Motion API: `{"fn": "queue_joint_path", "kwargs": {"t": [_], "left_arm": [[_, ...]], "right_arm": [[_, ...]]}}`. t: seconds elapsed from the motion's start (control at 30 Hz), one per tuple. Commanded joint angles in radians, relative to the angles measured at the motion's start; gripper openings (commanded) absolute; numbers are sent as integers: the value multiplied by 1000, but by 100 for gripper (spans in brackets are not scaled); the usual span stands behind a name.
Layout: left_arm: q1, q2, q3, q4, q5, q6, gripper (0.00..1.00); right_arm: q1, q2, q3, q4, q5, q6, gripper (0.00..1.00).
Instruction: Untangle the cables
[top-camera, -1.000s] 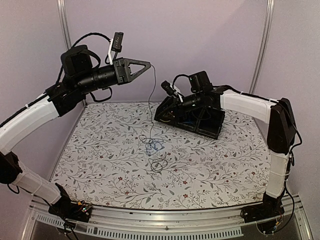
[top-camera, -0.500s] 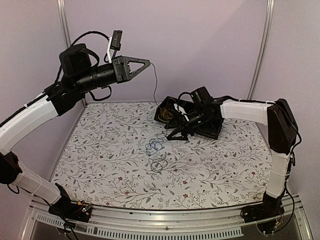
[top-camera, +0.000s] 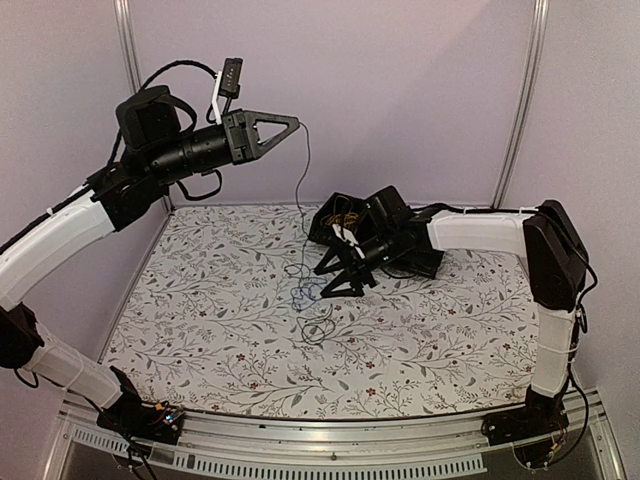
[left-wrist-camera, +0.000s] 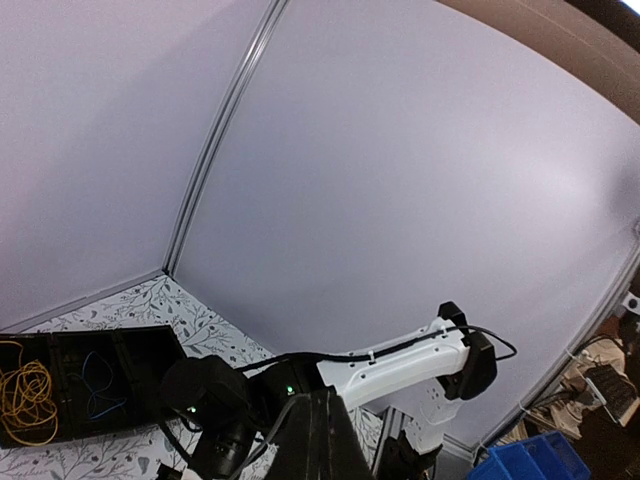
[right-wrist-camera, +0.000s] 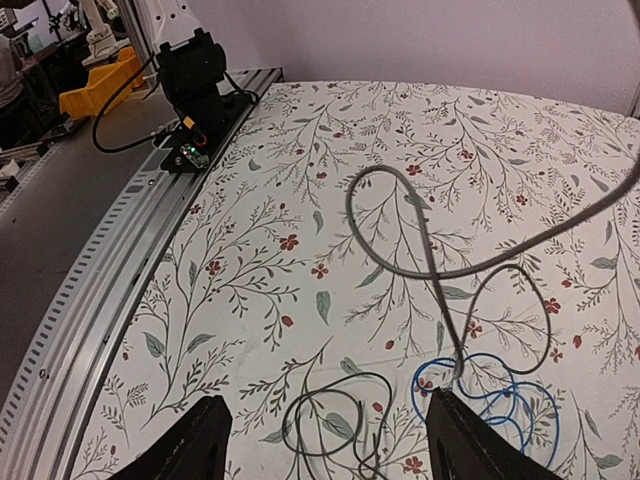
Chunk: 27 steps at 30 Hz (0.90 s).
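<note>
Cables (top-camera: 312, 300): tangled in a small heap at mid-counter (top-camera: 200, 300); a blue cable (right-wrist-camera: 490, 395) and a dark loop (right-wrist-camera: 325, 420) lie side by side.
Grey cable (right-wrist-camera: 400, 215): rises from the heap to the left fingers.
Left fingers (top-camera: 295, 124): closed tight on the grey cable, high above the far side, just left of centre.
Right fingers (top-camera: 328, 281): spread wide, holding nothing, low just right of the heap.
Black tray (left-wrist-camera: 130, 345): far side, with a yellow coil (left-wrist-camera: 25, 390) and a blue coil (left-wrist-camera: 95, 385) in separate compartments.
</note>
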Motion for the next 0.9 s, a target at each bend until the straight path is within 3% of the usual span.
{"fn": "queue_joint_path", "kwargs": {"t": [0.0, 0.4, 0.87], "left_arm": [[-14, -21, 24, 13, -11, 3, 0], [-16, -22, 27, 19, -18, 1, 0], [-21, -22, 27, 26, -20, -6, 0]], "right_arm": [[7, 46, 36, 58, -33, 79, 71], [5, 45, 20, 132, 92, 191, 65], [5, -32, -22, 70, 196, 169, 60]]}}
